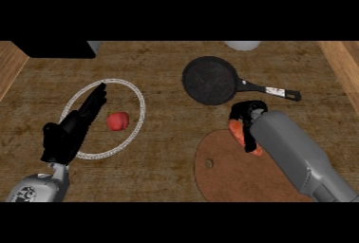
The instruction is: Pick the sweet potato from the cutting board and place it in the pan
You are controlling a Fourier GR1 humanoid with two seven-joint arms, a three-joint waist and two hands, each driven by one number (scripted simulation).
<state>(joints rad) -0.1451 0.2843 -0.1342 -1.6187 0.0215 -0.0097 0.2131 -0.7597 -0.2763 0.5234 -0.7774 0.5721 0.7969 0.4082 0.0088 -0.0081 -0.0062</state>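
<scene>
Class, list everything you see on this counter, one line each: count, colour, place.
pan: one, black, upper centre
cutting board: one, brown, lower right
sweet potato: one, orange, board's upper edge
plate: one, white-rimmed, left
small item: one, red, on plate
block: one, black, top-left corner
object: one, pale grey, top edge
left hand: one, black, open above plate
right hand: one, black, fingers curled round sweet potato

One each of pan (209, 79), cutting board (231, 175), sweet potato (236, 129), plate (142, 108), red lump (118, 121).
</scene>
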